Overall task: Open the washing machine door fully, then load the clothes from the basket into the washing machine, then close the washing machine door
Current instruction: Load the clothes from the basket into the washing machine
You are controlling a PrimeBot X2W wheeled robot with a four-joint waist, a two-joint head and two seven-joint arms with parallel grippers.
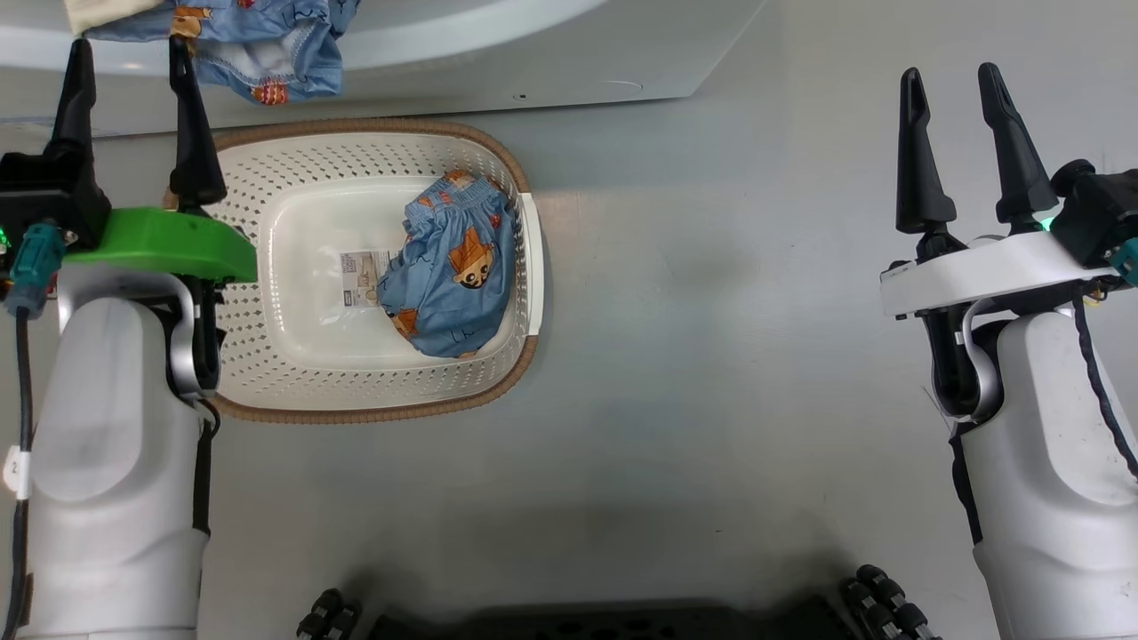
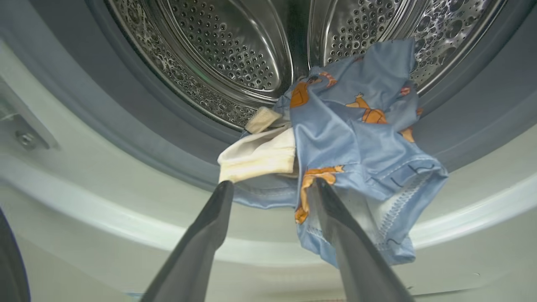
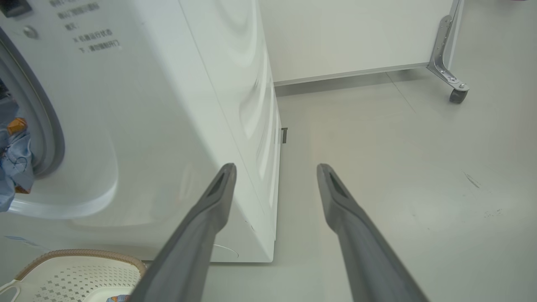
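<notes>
Notably, left claw (image 1: 131,49) wide near clothes (image 2: 356,138) over the washing machine (image 2: 126,197) lip; right claw (image 1: 951,76) wide above bare floor (image 1: 711,356).

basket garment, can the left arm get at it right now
Probably yes: the garment lies uncovered in the basket, with the open left tool near its rim and nothing between.

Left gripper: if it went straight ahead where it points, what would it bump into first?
Probably the blue garment hanging over the steel drum's lip, beside a cream cloth. The open left gripper points right at them. How close they are is hard to judge.
</notes>
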